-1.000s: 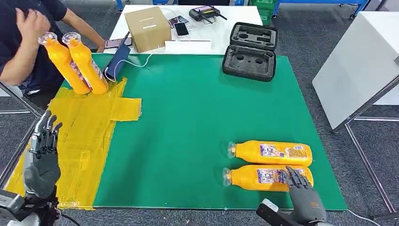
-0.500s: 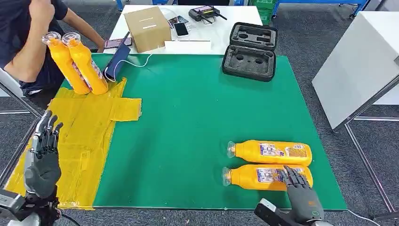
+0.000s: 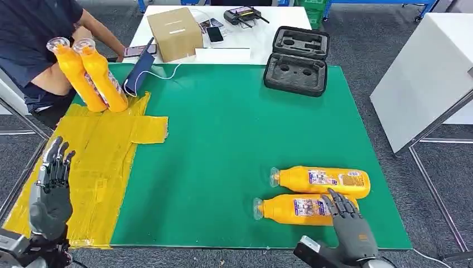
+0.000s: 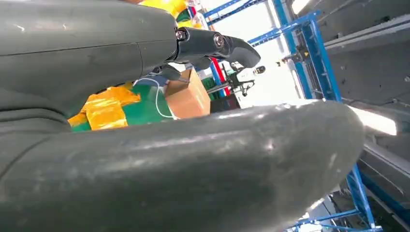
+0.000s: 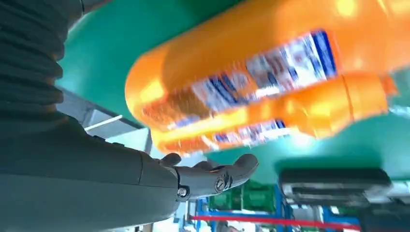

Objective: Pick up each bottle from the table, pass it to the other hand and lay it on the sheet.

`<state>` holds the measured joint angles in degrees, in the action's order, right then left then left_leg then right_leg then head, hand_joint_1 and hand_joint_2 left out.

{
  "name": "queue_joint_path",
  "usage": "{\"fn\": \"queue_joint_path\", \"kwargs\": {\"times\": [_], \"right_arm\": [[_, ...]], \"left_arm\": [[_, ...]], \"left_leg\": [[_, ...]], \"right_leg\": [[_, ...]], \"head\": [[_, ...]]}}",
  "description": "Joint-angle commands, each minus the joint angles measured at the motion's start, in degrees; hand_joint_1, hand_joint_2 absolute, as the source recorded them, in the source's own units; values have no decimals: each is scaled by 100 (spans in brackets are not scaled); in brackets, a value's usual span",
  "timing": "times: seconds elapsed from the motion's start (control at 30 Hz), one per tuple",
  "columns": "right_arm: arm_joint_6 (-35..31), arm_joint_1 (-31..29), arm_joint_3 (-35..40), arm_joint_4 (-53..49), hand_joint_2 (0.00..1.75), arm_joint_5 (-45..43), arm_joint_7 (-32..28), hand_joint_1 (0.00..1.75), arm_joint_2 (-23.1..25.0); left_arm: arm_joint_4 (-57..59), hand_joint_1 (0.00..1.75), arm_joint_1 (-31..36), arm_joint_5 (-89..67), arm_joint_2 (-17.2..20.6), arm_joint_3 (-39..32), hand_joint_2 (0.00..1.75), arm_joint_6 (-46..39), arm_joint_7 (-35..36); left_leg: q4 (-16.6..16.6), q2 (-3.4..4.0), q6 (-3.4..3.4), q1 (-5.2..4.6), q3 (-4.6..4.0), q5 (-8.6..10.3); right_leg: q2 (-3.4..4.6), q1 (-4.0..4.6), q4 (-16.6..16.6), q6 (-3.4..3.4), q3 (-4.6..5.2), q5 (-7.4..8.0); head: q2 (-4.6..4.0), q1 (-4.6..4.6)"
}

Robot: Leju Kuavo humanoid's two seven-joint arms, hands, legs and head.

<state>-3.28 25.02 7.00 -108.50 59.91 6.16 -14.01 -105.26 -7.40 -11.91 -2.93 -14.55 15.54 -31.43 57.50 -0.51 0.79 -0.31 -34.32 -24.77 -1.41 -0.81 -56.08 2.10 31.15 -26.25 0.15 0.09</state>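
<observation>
Two orange bottles lie on their sides near the green counter's (image 3: 223,139) front right edge, long axes running left to right, caps pointing left. The right hand (image 3: 348,226) moves over the nearer bottle (image 3: 293,209) — its fingers (image 3: 334,202) spread over the base end, not yet closed. The left hand (image 3: 51,187) hovers open above the yellow sheet (image 3: 106,162), well apart from both bottles.

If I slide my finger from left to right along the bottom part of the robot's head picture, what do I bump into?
Left hand → yellow sheet → bare green mat → nearer orange bottle → right hand, over that bottle's far end.
</observation>
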Motion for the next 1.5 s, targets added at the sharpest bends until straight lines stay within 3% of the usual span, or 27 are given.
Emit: {"fn": "queue_joint_path", "kwargs": {"times": [0.03,0.33,0.87,1.27,1.5], "right_arm": [[-20,10,148,-341,175,-186,52,0,-395],[-7,-14,82,-279,175,-248,22,0,-422],[302,-806,13,1154,175,-209,91,0,-133],[316,-812,29,1199,175,-190,79,0,-98],[477,-993,465,1760,175,267,177,0,-26]], "left_arm": [[205,0,12,12,-35,-184,0,94,-27],[227,0,35,9,-17,-205,0,177,-50],[599,0,503,37,136,137,0,211,80],[604,0,515,47,147,147,0,208,87],[702,0,649,84,183,235,0,227,139]], "left_leg": [[-2,10,-10,7,19,-6],[-3,7,-5,3,15,-3],[-12,2,-7,9,23,5],[-6,2,-3,5,13,4],[-10,6,-8,12,26,3]], "right_leg": [[17,7,7,-10,-20,-2],[11,3,5,-6,-14,-2],[8,9,18,-8,-25,6],[5,5,9,-5,-13,3],[13,11,19,-10,-29,5]], "head": [[0,0],[0,0],[0,0],[0,-2],[0,0]]}}
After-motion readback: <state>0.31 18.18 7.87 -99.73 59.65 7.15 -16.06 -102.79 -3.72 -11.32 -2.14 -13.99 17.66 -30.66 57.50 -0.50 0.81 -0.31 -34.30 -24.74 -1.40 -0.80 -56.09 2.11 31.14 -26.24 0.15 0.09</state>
